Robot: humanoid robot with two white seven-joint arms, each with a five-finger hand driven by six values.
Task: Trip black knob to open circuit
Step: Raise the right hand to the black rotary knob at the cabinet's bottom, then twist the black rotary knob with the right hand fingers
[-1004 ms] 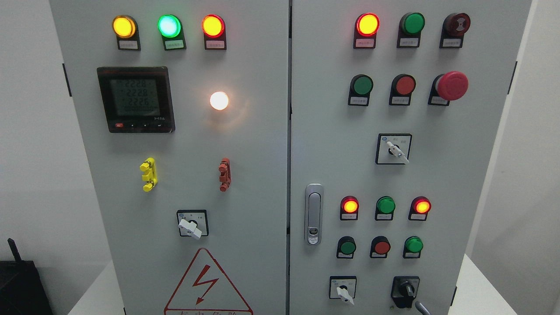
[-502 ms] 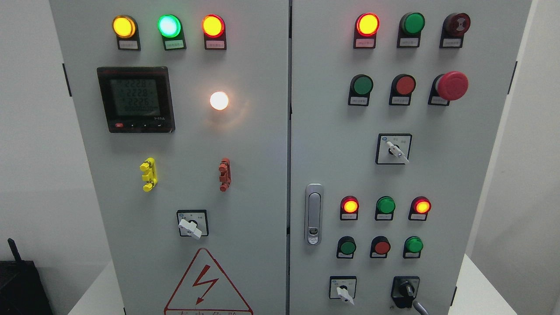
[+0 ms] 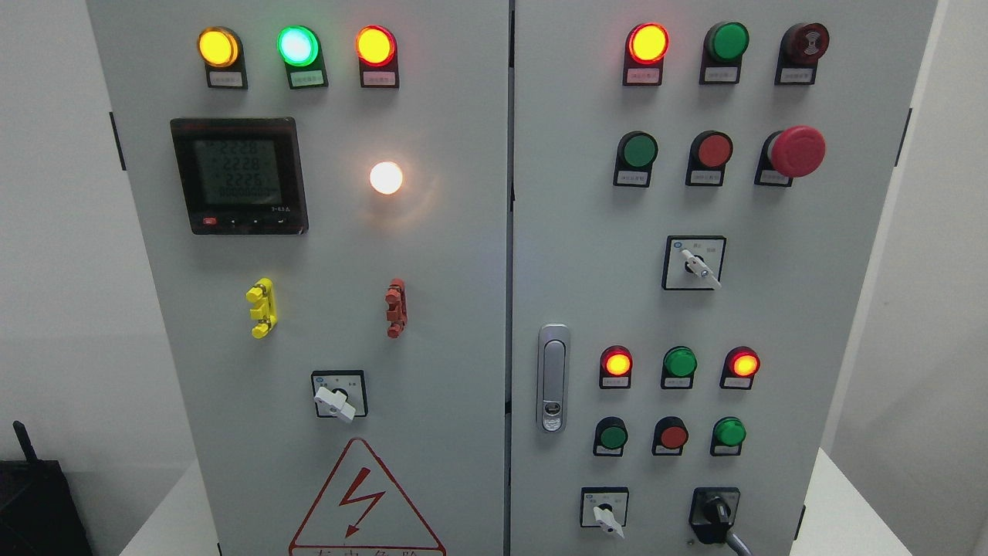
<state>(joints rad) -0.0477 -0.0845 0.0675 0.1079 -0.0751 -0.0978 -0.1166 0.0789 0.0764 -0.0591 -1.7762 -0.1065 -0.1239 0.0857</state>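
The black knob (image 3: 715, 513) sits on a black square base at the lower right of the right cabinet door (image 3: 587, 255), close to the bottom edge of the head view. Its handle points down and to the right. A thin grey tip (image 3: 739, 544), a small part of my right hand, rises from the bottom edge just below and right of the knob and reaches the corner of its base. The rest of that hand is out of frame. My left hand does not show.
A white selector switch (image 3: 604, 512) is left of the knob, with green and red push buttons (image 3: 673, 436) above. Higher up are a door handle (image 3: 553, 377), a red mushroom stop button (image 3: 797, 150), lit lamps and another selector (image 3: 695, 263). The left door carries a meter (image 3: 239, 175).
The grey tip at the bottom edge has crept slightly left, by the lower right corner of the knob's base. The panel's lamps and switches look the same.
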